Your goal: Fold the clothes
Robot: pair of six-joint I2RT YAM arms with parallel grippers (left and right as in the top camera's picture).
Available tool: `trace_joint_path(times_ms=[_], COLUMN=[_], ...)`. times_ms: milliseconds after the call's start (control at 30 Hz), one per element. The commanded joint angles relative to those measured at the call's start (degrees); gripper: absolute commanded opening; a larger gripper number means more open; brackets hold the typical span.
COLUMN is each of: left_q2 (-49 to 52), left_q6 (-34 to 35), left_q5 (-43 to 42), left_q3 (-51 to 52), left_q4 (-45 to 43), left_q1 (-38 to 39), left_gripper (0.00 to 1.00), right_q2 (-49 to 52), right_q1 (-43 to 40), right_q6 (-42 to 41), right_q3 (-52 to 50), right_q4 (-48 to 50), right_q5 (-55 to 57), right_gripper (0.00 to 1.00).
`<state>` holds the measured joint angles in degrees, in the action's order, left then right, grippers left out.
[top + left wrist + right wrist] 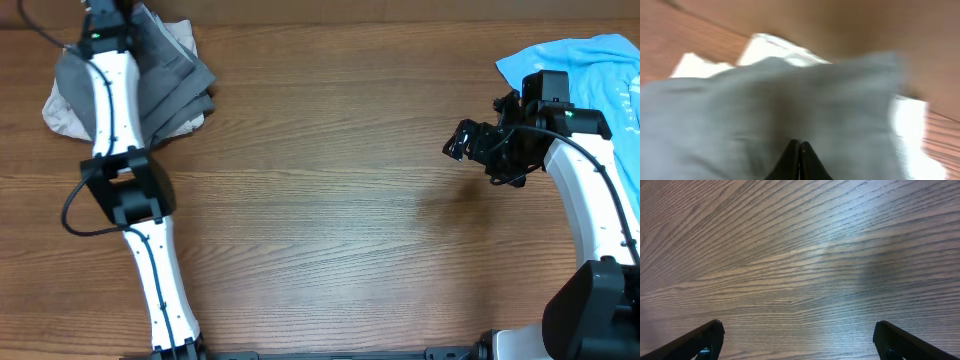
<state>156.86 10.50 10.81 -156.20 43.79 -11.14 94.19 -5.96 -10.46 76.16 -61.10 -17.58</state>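
Folded medium-grey shorts [175, 85] lie at the table's far left corner on top of a pale beige garment [62, 112]. My left arm reaches over this pile. In the blurred left wrist view the left gripper [800, 146] is shut, its tips pinching the grey cloth [790, 95]; pale cloth [775, 47] shows behind. A light-blue T-shirt [585, 55] lies crumpled at the far right. My right gripper [466, 141] is open and empty over bare wood [799, 330], left of the T-shirt.
The wooden table [330, 200] runs between the two piles. The left arm's elbow [125, 185] hangs over the table's left part. The right arm's base [600, 300] stands at the front right.
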Motion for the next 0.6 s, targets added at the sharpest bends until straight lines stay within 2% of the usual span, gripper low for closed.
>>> trace_joint_path(times_ms=[0,400,567], left_q2=[-1.5,-1.5,-2.5], left_q6=[1.2,1.3,0.9], left_q5=[-1.3,0.7,0.7], left_q3=[-0.6,9.7,9.6], left_q4=[-0.6,-1.4,-0.2], left_q1=[1.9,2.2,2.8], left_gripper=[0.06,0.06,0.04], right_q2=[-0.2,-0.2,-0.2], right_q1=[-0.2,-0.2,-0.2], right_q6=[0.0,0.0,0.0], right_q3=[0.1,0.1,0.1], right_q4=[0.2,0.2,0.2], right_q5=[0.2,0.2,0.2], right_gripper=[1.00,1.00,1.00])
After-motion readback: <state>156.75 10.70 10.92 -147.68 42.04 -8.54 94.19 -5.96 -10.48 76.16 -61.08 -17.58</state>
